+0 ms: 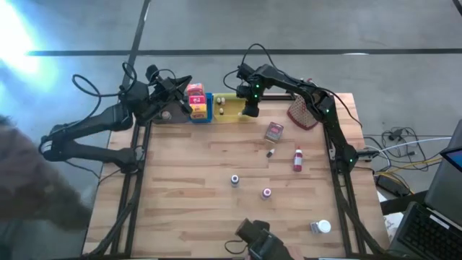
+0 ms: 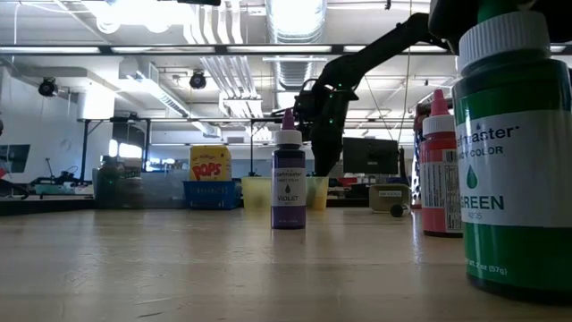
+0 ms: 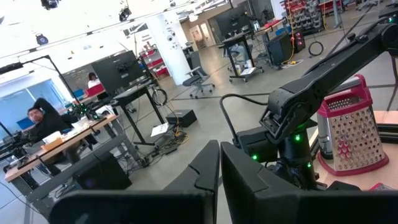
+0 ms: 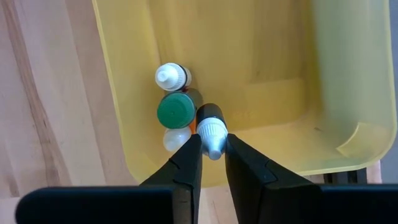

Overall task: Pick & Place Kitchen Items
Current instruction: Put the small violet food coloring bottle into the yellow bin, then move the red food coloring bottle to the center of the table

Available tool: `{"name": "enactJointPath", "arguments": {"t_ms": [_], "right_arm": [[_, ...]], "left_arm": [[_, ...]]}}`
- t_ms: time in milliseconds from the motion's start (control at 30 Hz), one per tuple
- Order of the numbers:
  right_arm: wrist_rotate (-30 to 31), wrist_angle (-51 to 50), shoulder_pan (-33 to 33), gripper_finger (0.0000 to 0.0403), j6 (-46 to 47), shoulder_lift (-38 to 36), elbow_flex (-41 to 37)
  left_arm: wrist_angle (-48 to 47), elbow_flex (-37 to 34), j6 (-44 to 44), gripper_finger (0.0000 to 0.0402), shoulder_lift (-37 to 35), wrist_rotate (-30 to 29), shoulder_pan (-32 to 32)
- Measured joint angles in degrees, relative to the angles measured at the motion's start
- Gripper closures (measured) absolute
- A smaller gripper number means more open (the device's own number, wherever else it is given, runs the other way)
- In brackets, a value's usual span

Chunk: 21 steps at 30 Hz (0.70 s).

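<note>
1. The left gripper point(image 1: 189, 108) is raised at the table's 11 o'clock edge, fingers pressed together on nothing, beside a grey tray point(image 1: 167, 114).
2. A blue tray point(image 1: 201, 114) at 12 o'clock holds a red-and-yellow box point(image 1: 195, 94).
3. The yellow tray point(image 4: 273, 81) adjoins it; inside lie a green-capped bottle point(image 4: 175, 110) and a white-capped bottle point(image 4: 172, 76), touching.
4. The right gripper point(image 4: 212, 152) hangs over this tray, its narrow fingers pinching the white cap of a dark bottle point(image 4: 209, 121) beside the green one.
5. A small red tin point(image 1: 273, 131) sits near centre; a violet dropper bottle point(image 2: 289, 179) stands toward 6 o'clock.
6. The red-handled grater point(image 3: 349, 127) stands at 1 o'clock.
7. A red bottle point(image 1: 297, 160) lies at 3 o'clock; what seems a white-capped jar point(image 1: 320, 227) sits at 5 o'clock.
</note>
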Motion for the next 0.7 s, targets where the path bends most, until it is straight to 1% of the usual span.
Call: {"name": "enactJointPath", "arguments": {"t_ms": [133, 467, 700], "right_arm": [[-0.02, 0.06, 0.02, 0.0344, 0.19, 0.0, -0.17], [1.38, 0.01, 0.11, 0.0309, 0.2, 0.0, -0.28], [1.38, 0.06, 0.13, 0.0301, 0.43, 0.0, -0.37]], "left_arm": [[-0.01, 0.0, 0.0, 0.038, 0.0, -0.01, 0.0], [0.0, 0.0, 0.0, 0.038, 0.0, 0.01, 0.0], [0.01, 0.0, 0.0, 0.038, 0.0, 0.01, 0.0]]}}
